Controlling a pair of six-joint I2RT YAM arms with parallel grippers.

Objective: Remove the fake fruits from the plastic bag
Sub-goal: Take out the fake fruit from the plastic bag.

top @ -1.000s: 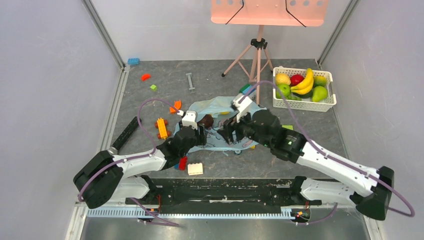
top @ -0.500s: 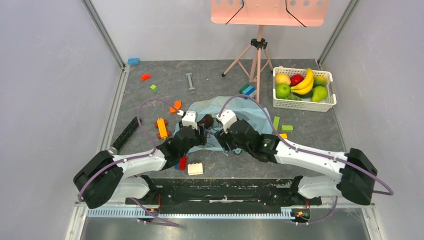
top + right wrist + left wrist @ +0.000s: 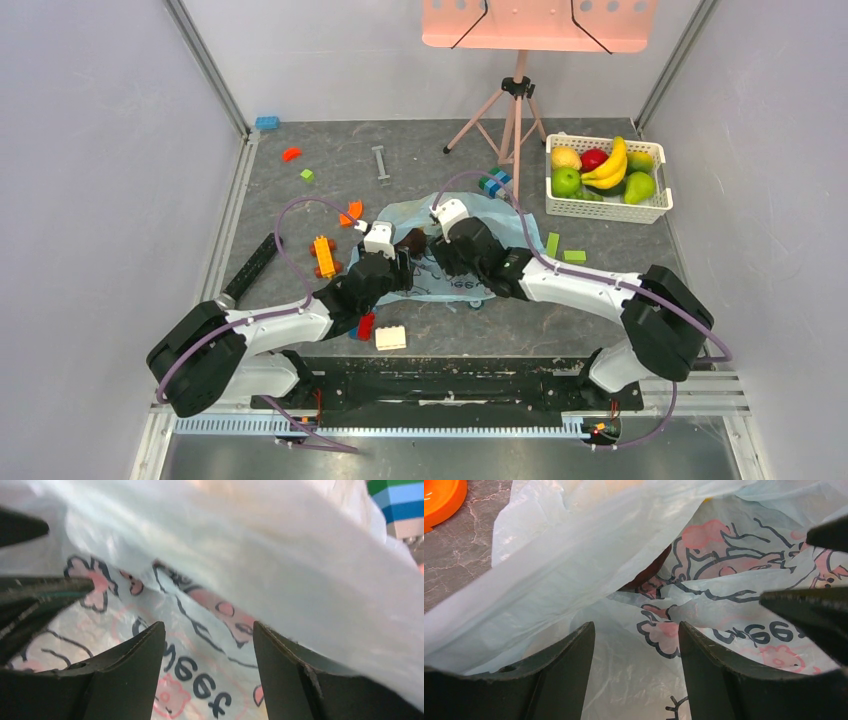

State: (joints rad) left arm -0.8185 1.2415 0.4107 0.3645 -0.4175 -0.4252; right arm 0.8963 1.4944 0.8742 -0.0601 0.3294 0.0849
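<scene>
The light-blue plastic bag (image 3: 415, 212) with a pink and dark cartoon print lies crumpled on the table's middle. A dark maroon fruit (image 3: 412, 240) shows at its left opening, and in the left wrist view (image 3: 649, 572) it peeks from under a fold. My left gripper (image 3: 404, 270) is open, jaws low over the printed film (image 3: 636, 627). My right gripper (image 3: 447, 262) is open just to its right, over the bag's lettering (image 3: 209, 626). The two grippers face each other closely. Any other fruit in the bag is hidden.
A white slotted basket (image 3: 655, 210) at the back right holds a banana bunch (image 3: 610, 165), a yellow fruit, apples and a pear. A tripod (image 3: 515, 110) stands behind the bag. Building blocks lie around: orange (image 3: 323, 255), white (image 3: 391, 338), green (image 3: 553, 245).
My right arm has swung left and stretched out, lowering its gripper over the bag's middle, next to the left gripper. The left arm has not moved.
</scene>
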